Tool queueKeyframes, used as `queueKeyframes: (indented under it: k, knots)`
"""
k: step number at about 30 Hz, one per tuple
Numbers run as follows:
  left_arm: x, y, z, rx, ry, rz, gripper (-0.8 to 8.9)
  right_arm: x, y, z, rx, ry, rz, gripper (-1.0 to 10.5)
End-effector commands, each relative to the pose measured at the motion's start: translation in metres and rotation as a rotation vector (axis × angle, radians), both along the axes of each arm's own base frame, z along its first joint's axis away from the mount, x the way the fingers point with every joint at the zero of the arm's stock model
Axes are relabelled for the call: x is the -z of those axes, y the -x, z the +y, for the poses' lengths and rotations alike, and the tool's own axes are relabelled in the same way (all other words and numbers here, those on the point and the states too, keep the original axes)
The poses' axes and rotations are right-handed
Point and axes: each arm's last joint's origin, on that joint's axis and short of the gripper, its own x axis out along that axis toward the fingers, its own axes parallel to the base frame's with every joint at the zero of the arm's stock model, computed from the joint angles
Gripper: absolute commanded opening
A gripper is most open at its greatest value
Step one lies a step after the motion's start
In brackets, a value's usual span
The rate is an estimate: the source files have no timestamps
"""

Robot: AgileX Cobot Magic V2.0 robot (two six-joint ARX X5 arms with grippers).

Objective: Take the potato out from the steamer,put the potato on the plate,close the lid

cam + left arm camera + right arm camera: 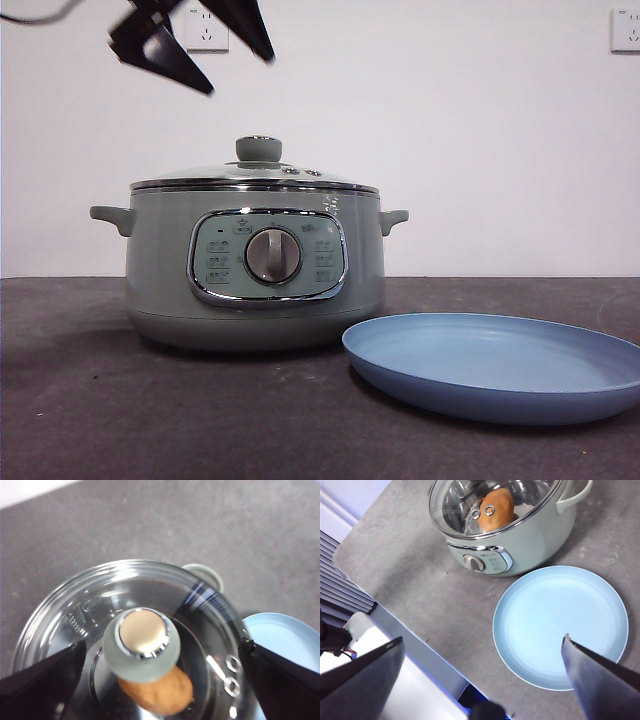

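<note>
The lid (255, 176) sits on the steamer (255, 270), potato (157, 692) inside (seen through glass). Left tool (160, 660) hovers spread above the knob (141, 642); right tool (482, 652) spread above the plate (560, 625) at the steamer's 4 o'clock.

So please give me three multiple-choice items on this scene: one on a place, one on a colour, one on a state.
1. Where is the potato?
A. on the plate
B. inside the steamer
C. on the table

2. What colour is the plate?
A. light blue
B. red
C. black

3. How is the lid?
A. lying on the table
B. held up in a gripper
C. closed on the steamer

Answers:
1 B, it shows through the glass lid.
2 A, both front and right wrist views show it.
3 C, its rim sits on the pot, the open left gripper above its knob.
</note>
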Motion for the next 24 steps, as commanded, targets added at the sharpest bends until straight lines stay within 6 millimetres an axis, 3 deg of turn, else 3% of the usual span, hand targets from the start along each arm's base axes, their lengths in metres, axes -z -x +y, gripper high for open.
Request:
queueKeyframes:
  k: [1, 8, 18, 24]
  knots:
    - [0.015, -0.018, -0.008, 0.015, -0.034, 0.016, 6.96, -0.001, 0.0, 0.0, 0.0, 0.001, -0.007, 5.7]
    - [0.041, -0.039, -0.016, 0.001, -0.066, 0.035, 6.96, -0.001, 0.0, 0.0, 0.001, 0.002, -0.007, 5.7]
    - [0.046, -0.04, -0.025, 0.005, -0.084, 0.023, 6.83, -0.002, -0.001, 0.0, 0.001, -0.001, -0.021, 5.7]
    - [0.046, -0.037, -0.03, 0.006, -0.1, 0.026, 4.95, -0.002, -0.001, 0.0, 0.001, -0.001, -0.022, 5.7]
